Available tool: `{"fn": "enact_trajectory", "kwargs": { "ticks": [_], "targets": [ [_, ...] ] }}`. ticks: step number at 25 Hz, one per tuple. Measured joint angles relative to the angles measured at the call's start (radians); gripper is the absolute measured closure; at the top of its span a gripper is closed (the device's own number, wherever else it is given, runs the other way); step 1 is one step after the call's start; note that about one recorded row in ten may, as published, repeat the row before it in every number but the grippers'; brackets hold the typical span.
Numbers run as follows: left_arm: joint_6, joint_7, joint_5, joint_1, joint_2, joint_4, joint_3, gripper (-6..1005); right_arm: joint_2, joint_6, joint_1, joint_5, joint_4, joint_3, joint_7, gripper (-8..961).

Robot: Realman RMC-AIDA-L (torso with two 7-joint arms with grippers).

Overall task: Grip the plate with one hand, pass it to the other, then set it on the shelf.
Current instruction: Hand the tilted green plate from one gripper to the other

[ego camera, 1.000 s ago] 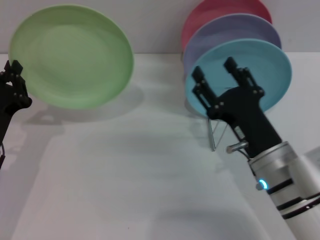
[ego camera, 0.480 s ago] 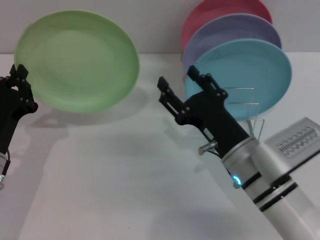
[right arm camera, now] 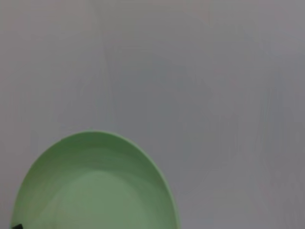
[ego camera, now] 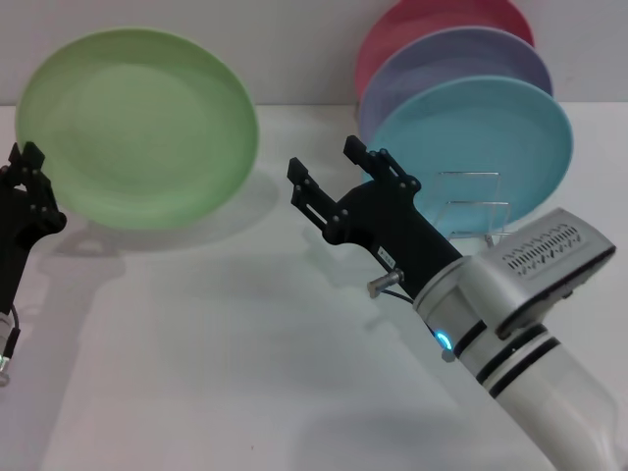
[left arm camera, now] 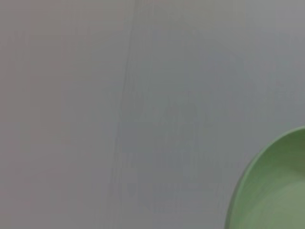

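Green plate (ego camera: 137,128) is held upright by its lower edge, clamped in left gripper (ego camera: 27,186). Right gripper (ego camera: 329,175), jaws apart, sits beside it; far rim should be straddled squarely, w/ release delayed.

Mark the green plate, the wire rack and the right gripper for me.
green plate (ego camera: 137,128), head view, middle of its face
wire rack (ego camera: 471,203), head view, front upright loop
right gripper (ego camera: 332,167), head view, gap between its open fingertips
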Motion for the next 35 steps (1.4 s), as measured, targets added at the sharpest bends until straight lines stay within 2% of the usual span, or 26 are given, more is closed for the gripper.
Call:
{"fn": "enact_trajectory", "kwargs": {
  "ticks": [3, 4, 9, 25, 28, 31, 35],
  "targets": [
    [0.000, 0.031, -0.063, 0.000, 0.000, -0.009, 0.058, 964, -0.003, 0.026, 0.013, 0.000, -0.001, 0.012, 0.000, 207],
    [0.000, 0.062, -0.113, -0.003, 0.000, -0.018, 0.105, 964, -0.005, 0.036, 0.018, 0.001, -0.005, 0.019, 0.000, 207],
    [-0.002, 0.107, -0.198, -0.015, 0.000, -0.025, 0.179, 964, -0.009, 0.043, 0.026, 0.001, -0.008, 0.024, 0.005, 207],
    [-0.011, 0.173, -0.210, -0.013, 0.000, -0.054, 0.206, 964, -0.009, 0.046, 0.032, 0.001, -0.039, 0.023, 0.025, 208],
    [-0.019, 0.228, -0.263, -0.008, 0.000, -0.085, 0.241, 964, -0.009, 0.046, 0.036, 0.001, -0.044, 0.023, 0.025, 208],
    [-0.018, 0.291, -0.367, -0.014, 0.000, -0.106, 0.317, 964, -0.009, 0.046, 0.043, 0.000, -0.055, 0.023, 0.025, 207],
    [-0.014, 0.322, -0.397, -0.011, 0.000, -0.122, 0.343, 964, -0.009, 0.046, 0.049, -0.002, -0.063, 0.023, 0.025, 207]
  ]
}}
